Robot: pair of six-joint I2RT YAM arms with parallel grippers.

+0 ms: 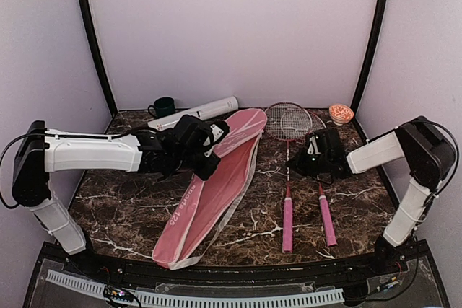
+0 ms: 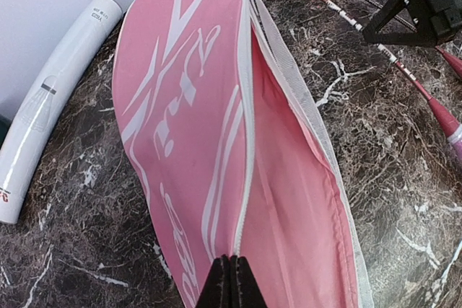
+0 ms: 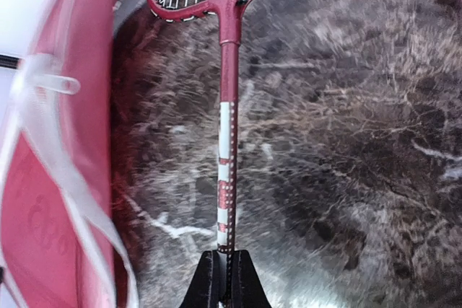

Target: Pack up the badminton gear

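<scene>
Pink bag (image 1: pixel 216 185) lies diagonally across mid-worktop (image 1: pixel 123 207), wide end toward the far wall. Its zip edge is parted and the lining shows. Left pincer (image 2: pixel 231 265) is pinched tight on the bag's white-trimmed zip edge.

White tube (image 1: pixel 198 111) lies just beyond the bag's far-left edge, against the wall.

Rackets (image 1: pixel 287 214) lie side by side right of the bag, handles nearest, with a bare marble strip between. Right pincer (image 3: pixel 225 257) is closed narrow on one racket shaft (image 3: pixel 225 142).

Green mug (image 1: pixel 164 106) is far left and orange bowl (image 1: pixel 341 113) far right.
</scene>
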